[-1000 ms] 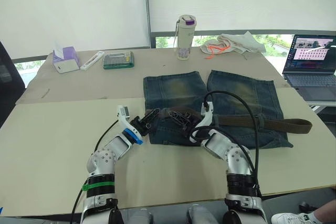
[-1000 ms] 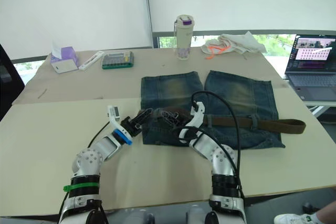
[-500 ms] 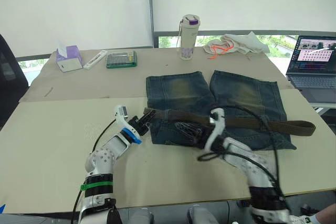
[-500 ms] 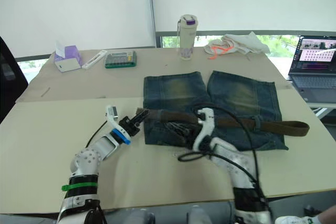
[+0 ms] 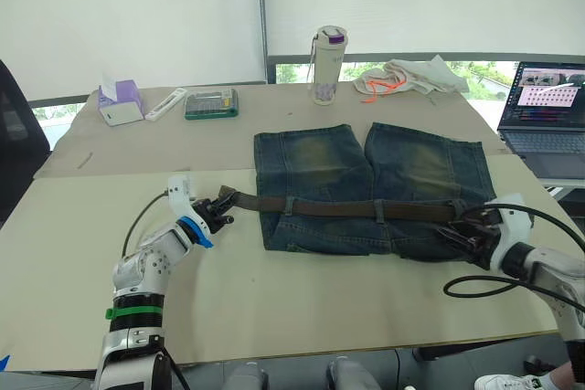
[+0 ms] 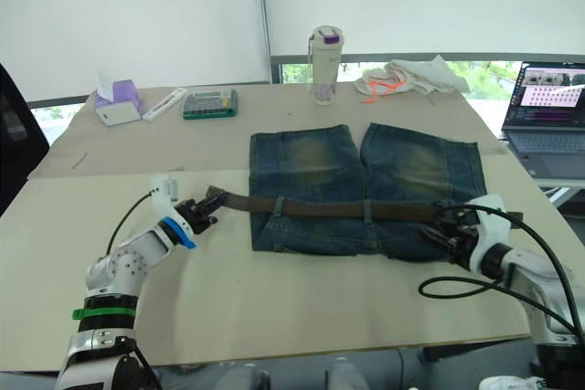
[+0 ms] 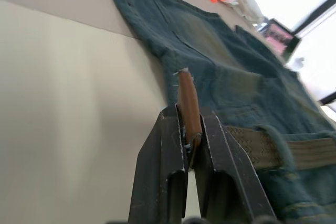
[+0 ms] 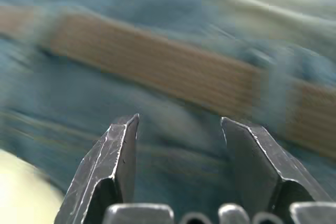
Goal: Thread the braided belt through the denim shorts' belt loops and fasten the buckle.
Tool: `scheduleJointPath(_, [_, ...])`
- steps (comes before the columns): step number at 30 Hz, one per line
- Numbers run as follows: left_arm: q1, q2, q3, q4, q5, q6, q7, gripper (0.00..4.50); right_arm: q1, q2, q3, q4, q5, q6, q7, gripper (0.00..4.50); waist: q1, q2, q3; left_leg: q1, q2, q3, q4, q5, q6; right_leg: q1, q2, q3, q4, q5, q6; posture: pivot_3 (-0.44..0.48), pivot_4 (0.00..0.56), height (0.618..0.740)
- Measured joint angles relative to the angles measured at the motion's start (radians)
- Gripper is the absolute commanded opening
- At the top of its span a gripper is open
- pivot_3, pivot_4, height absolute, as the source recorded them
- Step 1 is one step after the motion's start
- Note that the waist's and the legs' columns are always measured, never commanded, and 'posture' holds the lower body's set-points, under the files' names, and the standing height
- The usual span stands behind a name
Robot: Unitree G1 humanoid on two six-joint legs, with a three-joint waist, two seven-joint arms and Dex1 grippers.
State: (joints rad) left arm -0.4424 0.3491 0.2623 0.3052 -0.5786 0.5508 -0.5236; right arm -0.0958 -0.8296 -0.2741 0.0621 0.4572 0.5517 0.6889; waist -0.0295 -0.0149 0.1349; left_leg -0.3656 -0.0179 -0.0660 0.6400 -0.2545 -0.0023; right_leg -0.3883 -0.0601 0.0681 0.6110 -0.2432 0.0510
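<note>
The long brown braided belt (image 5: 366,209) now lies pulled straight across the waist of the dark blue denim shorts (image 5: 375,191), through the small denim belt loops (image 5: 378,210). A moment ago its left end lay by the shorts' left edge. The left gripper (image 5: 214,213) has moved out past the shorts' edge, its fingers (image 7: 170,156) clenched on the belt's end. The right gripper (image 5: 468,235) has swung to the far side; its fingers (image 8: 118,156) are spread apart with nothing in them, over belt and denim. So threading is still under way. The buckle is too small to make out, and pulling more of the belt out to the left is probably next.
</note>
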Motion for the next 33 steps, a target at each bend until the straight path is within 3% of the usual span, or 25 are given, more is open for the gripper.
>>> scheduleJointPath(5, [-0.055, 0.030, 0.032, 0.211, 0.154, -0.227, 0.156, 0.00, -0.027, -0.009, -0.040, 0.073, -0.023, -0.060, 0.029, 2.78, 0.003, 0.000, 0.000, 0.000, 0.000, 0.000, 0.000, 0.000, 0.000, 0.000, 0.000, 0.000, 0.000, 0.000, 0.000, 0.000, 0.150, 0.740])
scheduleJointPath(11, [-0.066, 0.093, 0.007, 0.306, 0.314, -0.374, 0.286, 0.00, -0.093, -0.033, -0.060, 0.177, -0.072, -0.139, 0.031, 2.78, 0.010, 0.000, 0.000, 0.002, 0.000, 0.001, 0.000, 0.000, 0.000, 0.001, -0.001, 0.001, 0.000, 0.001, 0.000, 0.000, 0.150, 0.740])
scheduleJointPath(20, [-0.066, 0.093, 0.010, 0.327, 0.356, -0.406, 0.378, 0.00, -0.132, -0.103, -0.065, 0.193, -0.046, -0.070, 0.144, 2.78, 0.012, 0.001, 0.000, 0.002, 0.000, 0.001, 0.000, 0.000, 0.000, 0.001, -0.001, 0.001, 0.001, 0.001, 0.000, 0.000, 0.150, 0.740])
scheduleJointPath(23, [-0.062, 0.093, 0.014, 0.328, 0.362, -0.405, 0.401, 0.00, -0.205, -0.130, -0.068, 0.233, -0.035, -0.006, 0.167, 2.78, 0.008, 0.001, -0.001, 0.003, 0.001, 0.001, 0.000, 0.000, 0.000, 0.001, -0.001, 0.002, 0.001, 0.001, -0.001, 0.000, 0.150, 0.740])
scheduleJointPath(24, [-0.062, 0.093, 0.015, 0.328, 0.368, -0.405, 0.411, 0.00, -0.244, -0.140, -0.067, 0.259, -0.028, 0.023, 0.179, 3.32, 0.007, 0.002, -0.001, 0.004, 0.001, 0.002, 0.000, 0.000, 0.000, 0.001, -0.001, 0.002, 0.001, 0.001, -0.001, 0.000, 0.150, 0.740])
scheduleJointPath(27, [-0.063, 0.093, 0.016, 0.330, 0.375, -0.400, 0.419, 0.00, -0.331, -0.149, -0.058, 0.310, -0.013, 0.087, 0.205, 4.34, 0.006, 0.002, -0.001, 0.004, 0.001, 0.003, -0.001, 0.000, 0.000, 0.002, 0.000, 0.002, 0.002, 0.001, -0.001, 0.000, 0.150, 0.740])
scheduleJointPath(33, [-0.062, 0.087, 0.017, 0.332, 0.381, -0.400, 0.432, 0.00, -0.460, -0.134, 0.092, 0.443, -0.085, 0.175, 0.217, 4.48, 0.007, 0.003, -0.002, 0.004, 0.001, 0.006, -0.001, 0.000, 0.000, 0.001, -0.002, 0.003, 0.002, 0.001, -0.001, 0.000, 0.150, 0.740])
